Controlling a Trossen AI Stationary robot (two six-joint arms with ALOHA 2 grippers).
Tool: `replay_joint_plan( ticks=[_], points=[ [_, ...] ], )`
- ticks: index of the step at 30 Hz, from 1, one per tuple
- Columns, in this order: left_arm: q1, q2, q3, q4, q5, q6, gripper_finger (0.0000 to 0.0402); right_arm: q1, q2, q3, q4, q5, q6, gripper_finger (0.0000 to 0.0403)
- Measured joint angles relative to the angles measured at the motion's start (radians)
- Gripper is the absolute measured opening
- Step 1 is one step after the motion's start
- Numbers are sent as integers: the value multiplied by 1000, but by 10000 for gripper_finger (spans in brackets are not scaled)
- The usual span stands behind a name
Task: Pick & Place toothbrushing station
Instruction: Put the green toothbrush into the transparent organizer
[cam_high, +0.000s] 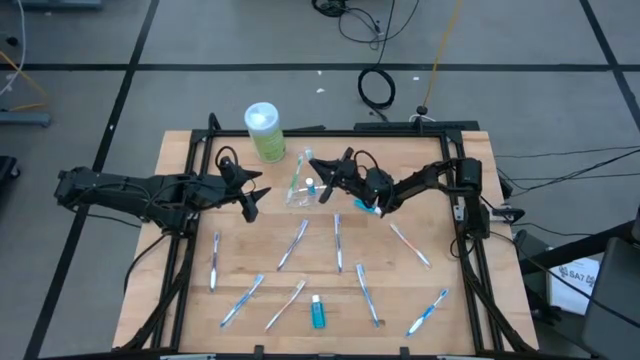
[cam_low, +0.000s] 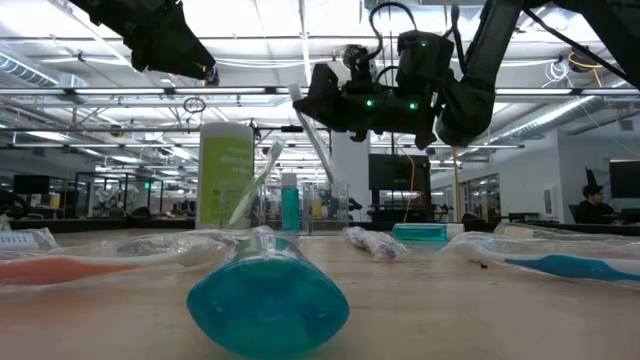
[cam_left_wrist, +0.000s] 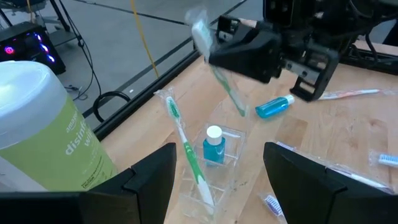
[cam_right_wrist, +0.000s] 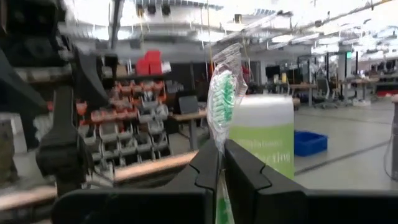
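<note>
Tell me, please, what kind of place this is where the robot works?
Probably a robotics lab in a large open workshop. The wooden table stands on a taped concrete floor with loose cables. Behind it are glass-walled rooms, long ceiling lights, parts shelves and a seated person.

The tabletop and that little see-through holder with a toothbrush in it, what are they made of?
The tabletop looks like light wood with a matte finish: pale planks with visible grain. The holder seems to be clear hard plastic, possibly acrylic: you see straight through its glossy walls to the green toothbrush and small blue bottle inside.
</note>
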Motion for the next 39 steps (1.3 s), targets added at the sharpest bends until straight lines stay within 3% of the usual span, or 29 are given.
replay_joint_plan(
  ticks=[10,17,27,33,39],
  points=[
    [0,0,0,0,0,0,250,-4,0,-1,-4,0,-15,9],
    [0,0,0,0,0,0,250,-6,0,-1,-157,0,14,9],
    [0,0,0,0,0,0,250,-6,0,-1,-168,0,27,12],
    [0,0,0,0,-1,0,250,-5,0,-1,-186,0,-21,46],
    [0,0,0,0,-1,0,250,-5,0,-1,-189,0,-16,106]
  ],
)
